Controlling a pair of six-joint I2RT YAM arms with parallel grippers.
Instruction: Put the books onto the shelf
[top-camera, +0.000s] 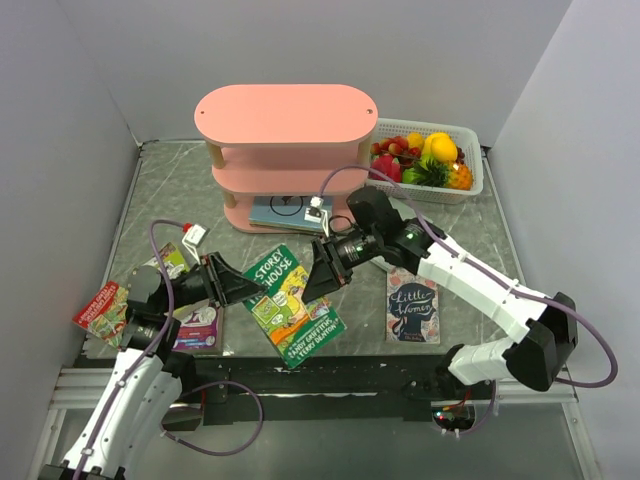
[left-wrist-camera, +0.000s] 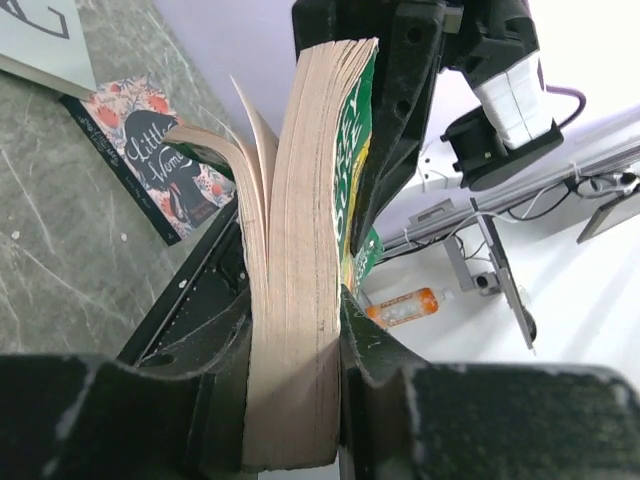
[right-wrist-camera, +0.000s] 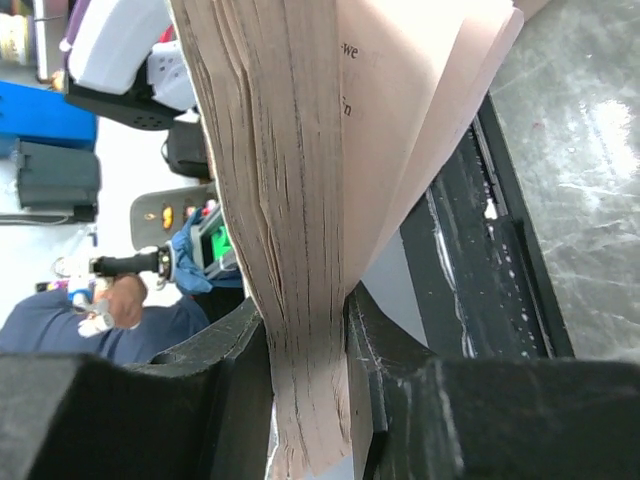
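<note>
The green "Treehouse" book (top-camera: 292, 305) hangs tilted high above the table's front middle, held from both sides. My left gripper (top-camera: 248, 289) is shut on its left edge; in the left wrist view its page block (left-wrist-camera: 305, 200) is pressed between both jaws of the left gripper (left-wrist-camera: 295, 325). My right gripper (top-camera: 320, 272) is shut on the opposite edge, where loose pages (right-wrist-camera: 270, 150) fan out above the right gripper (right-wrist-camera: 305, 320). The pink shelf (top-camera: 285, 115) stands at the back with a light blue book (top-camera: 285, 211) on its lowest board.
The dark "Little Women" book (top-camera: 412, 308) lies flat at the right front. Red (top-camera: 100, 308), purple (top-camera: 197, 328) and lime green (top-camera: 172, 260) books lie at the left by the left arm. A white fruit basket (top-camera: 470, 185) stands right of the shelf.
</note>
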